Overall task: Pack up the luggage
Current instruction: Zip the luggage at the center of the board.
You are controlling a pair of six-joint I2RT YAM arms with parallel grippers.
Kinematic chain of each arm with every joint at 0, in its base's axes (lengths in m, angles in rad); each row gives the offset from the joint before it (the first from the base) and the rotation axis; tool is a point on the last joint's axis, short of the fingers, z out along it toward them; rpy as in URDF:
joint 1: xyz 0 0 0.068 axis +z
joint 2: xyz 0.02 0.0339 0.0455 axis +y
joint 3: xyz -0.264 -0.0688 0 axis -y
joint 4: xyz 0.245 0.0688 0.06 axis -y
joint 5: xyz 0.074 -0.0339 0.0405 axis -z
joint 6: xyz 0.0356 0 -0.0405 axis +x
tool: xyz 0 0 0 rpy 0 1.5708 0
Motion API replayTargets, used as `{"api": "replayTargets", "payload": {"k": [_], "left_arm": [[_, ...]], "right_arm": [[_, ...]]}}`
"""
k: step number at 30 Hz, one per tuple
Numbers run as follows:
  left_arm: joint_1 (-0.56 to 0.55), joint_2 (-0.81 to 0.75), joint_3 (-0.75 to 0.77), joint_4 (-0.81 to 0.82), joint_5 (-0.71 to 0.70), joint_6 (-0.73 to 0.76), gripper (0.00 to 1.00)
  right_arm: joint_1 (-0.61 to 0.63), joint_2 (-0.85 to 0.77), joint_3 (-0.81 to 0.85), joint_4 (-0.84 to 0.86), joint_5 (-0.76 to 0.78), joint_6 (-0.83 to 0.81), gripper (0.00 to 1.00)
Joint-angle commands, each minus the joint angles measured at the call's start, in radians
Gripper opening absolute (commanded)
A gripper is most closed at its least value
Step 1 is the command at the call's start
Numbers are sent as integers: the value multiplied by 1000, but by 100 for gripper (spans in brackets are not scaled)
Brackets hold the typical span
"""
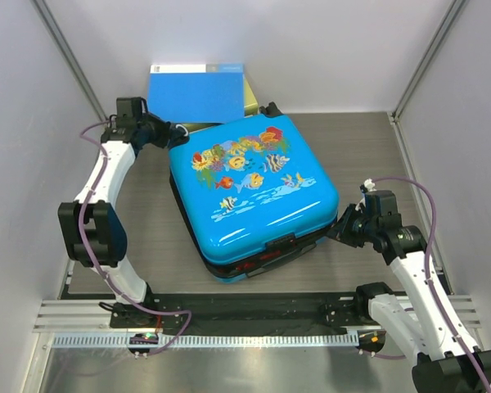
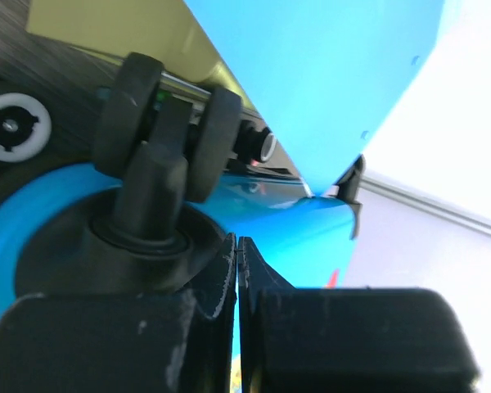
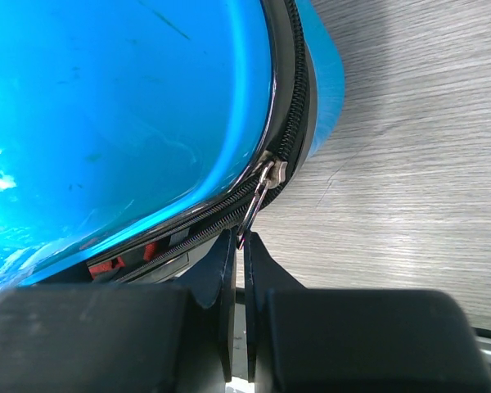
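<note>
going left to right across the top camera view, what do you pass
left gripper → luggage → right gripper, pinching the luggage's zipper pull

A: left arm pose?
B: elbow up on the left, forearm reaching to far side, left tool [image 1: 178, 133] pointing right, fingers [image 2: 221, 274] pressed together, nothing between them
A: right?
B: forearm angled in from near right, right tool [image 1: 337, 232] pointing left, jaws pinched on zip pull [image 3: 258, 192]
</note>
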Motion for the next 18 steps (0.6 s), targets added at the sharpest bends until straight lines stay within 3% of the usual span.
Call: {"api": "replayTargets", "payload": {"k": [1, 6, 9, 10, 11, 18], "left_arm": [[7, -70, 22, 38, 9, -31, 0], [7, -38, 168, -186, -80, 144, 1], [-8, -14, 270, -345, -172, 294, 16], [-14, -16, 287, -380, -206, 356, 30], [-20, -19, 292, -426, -234, 381, 34], [-61, -79, 191, -462, -278, 437, 57]], "right_arm": [[8, -25, -1, 42, -71, -15, 1], [9, -22, 11, 46, -55, -23, 1], [9, -19, 14, 43, -54, -34, 1], [9, -19, 14, 42, -54, -37, 1], [9, -19, 13, 39, -55, -40, 1], [9, -1, 48, -12, -40, -87, 3]]}}
